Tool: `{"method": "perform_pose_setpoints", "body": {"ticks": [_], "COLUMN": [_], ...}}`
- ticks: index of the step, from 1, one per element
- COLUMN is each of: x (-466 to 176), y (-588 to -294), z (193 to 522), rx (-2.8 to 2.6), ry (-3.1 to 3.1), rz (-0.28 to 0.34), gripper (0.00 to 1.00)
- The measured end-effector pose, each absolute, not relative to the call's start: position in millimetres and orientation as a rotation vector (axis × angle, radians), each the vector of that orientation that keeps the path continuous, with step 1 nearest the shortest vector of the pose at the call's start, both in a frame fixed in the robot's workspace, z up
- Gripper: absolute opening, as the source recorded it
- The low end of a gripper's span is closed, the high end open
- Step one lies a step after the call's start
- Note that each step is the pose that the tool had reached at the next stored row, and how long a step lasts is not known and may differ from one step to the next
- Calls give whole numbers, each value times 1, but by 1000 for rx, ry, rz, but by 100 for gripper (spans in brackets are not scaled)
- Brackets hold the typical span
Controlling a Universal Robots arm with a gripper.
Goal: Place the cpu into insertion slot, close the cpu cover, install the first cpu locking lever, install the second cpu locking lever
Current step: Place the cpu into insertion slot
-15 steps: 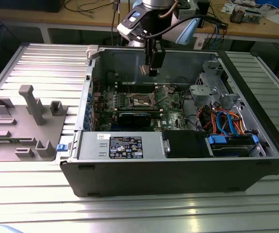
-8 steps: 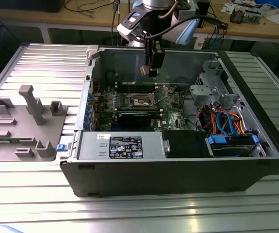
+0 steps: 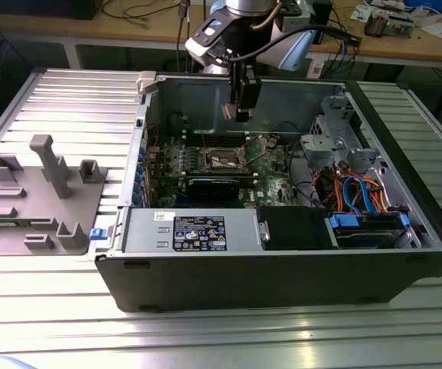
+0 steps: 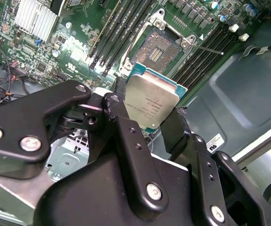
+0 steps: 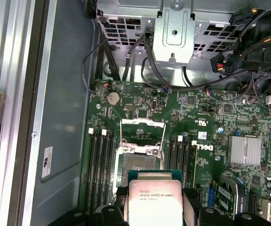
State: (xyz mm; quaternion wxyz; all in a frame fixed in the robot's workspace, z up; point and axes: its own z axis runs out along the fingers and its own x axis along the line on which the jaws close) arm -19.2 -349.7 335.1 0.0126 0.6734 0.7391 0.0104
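My black gripper (image 3: 238, 114) hangs above the open computer case, shut on the cpu (image 4: 151, 106), a flat square chip with a silvery top held by its edges between the two fingers (image 4: 119, 108). In the first wrist view the cpu (image 5: 154, 200) sits just short of the insertion slot (image 5: 140, 162), a dark square socket on the green board. The slot (image 4: 160, 47) lies bare and uncovered, well below the chip. The cpu cover (image 5: 143, 121) stands swung open on the far side of the socket. A thin locking lever (image 4: 210, 49) sticks out beside the socket.
Long black memory slots (image 5: 100, 160) flank the socket on both sides. A metal drive cage (image 5: 173, 33) with cable bundles stands past the board, and a finned heat sink (image 5: 244, 150) lies off to one side. A grey fixture (image 3: 40, 192) sits on the table at the exterior view's left.
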Motion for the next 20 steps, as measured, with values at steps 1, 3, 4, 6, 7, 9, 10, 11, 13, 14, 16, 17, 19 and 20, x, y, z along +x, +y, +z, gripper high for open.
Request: {"method": "perform_pose_setpoints", "body": {"ticks": [1,3,4,6,7,9,10,11,13,14,16,17,19,20], "x": [-19,-19,-19,-19,-19,-19,-19,-19,-19,-19,-19,-19,-19,-19], "y": [-350,-350,-350,-350,-350,-350,-350,-350,-350,-350,-350,-350,-350,-350], "z": [335,335,335,334,333,332,332,332,332,332,332,332,332,332], "rx": [2100,2103,2106,2112,2115,2118,2118,2118,2118,2118,2118,2118,2118,2118], "ry": [2303,2299,2297,2291,2289,2286,2286,2286,2286,2286,2286,2286,2286,2286], "rz": [32,32,32,33,32,31,31,32,32,32,32,32,32,32], "gripper": [54,54,54,54,54,54,54,54,54,54,54,54,54,54]}}
